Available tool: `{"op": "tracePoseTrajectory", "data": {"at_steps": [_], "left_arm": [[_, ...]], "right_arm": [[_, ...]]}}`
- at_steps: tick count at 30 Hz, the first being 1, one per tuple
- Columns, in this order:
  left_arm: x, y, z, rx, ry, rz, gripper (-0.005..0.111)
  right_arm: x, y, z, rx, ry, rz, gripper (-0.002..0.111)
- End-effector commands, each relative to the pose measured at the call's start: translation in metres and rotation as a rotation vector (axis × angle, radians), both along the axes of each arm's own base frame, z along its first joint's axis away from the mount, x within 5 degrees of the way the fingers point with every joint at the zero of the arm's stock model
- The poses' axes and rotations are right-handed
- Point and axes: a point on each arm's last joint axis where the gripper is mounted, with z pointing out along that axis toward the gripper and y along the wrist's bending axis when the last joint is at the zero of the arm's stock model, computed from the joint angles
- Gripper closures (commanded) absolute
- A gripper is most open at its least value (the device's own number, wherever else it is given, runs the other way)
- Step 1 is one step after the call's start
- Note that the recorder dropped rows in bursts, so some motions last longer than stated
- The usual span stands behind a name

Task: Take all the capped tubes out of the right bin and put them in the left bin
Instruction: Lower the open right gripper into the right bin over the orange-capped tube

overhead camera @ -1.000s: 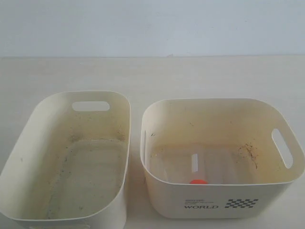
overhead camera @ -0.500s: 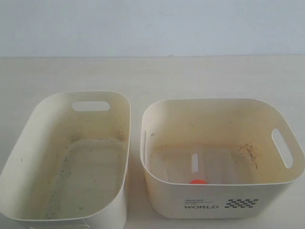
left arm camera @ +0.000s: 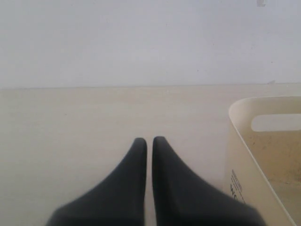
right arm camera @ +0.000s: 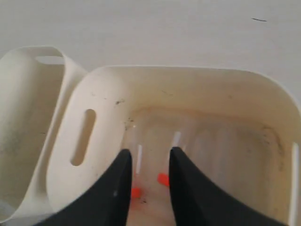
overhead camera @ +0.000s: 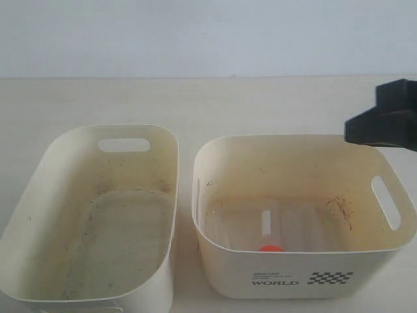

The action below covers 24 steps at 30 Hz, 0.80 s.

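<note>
Exterior view shows you only one orange cap (overhead camera: 271, 248), at the near wall inside the right bin (overhead camera: 221, 274), with the right gripper (overhead camera: 381, 124) above its far right corner. Right wrist view reveals two capped tubes (right arm camera: 162, 179) on that bin's floor, jaws parted and empty above them. Left wrist view: your left gripper (left arm camera: 149, 141) sits well above the table (left arm camera: 70, 122), jaws nearly touching, holding nothing.

Left gripper (left arm camera: 149, 140) closed — right gripper (right arm camera: 149, 151) (parted)
</note>
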Motion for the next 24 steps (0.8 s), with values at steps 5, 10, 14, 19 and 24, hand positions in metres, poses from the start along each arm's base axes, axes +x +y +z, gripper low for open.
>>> {"op": "tracePoseTrajectory", "data": {"at_steps": [5,10,14,19,24], "left_arm": [[0.0,0.0,0.002,-0.016,-0.009,0.001,0.102],[0.0,0.0,0.002,-0.016,-0.009,0.001,0.102],[0.0,0.0,0.002,-0.016,-0.009,0.001,0.102],[0.0,0.0,0.002,-0.016,-0.009,0.001,0.102],[0.0,0.0,0.002,-0.016,-0.009,0.001,0.102]], "right_arm": [[0.018,0.068,-0.004,-0.022,-0.043,0.248,0.072],[0.035,0.091,-0.033,-0.147,0.009,0.194,0.072],[0.049,0.09,-0.056,-0.183,0.12,0.052,0.072],[0.057,0.098,-0.077,-0.185,0.196,0.027,0.069],[0.06,0.1,-0.086,-0.189,0.232,0.011,0.031]]}}
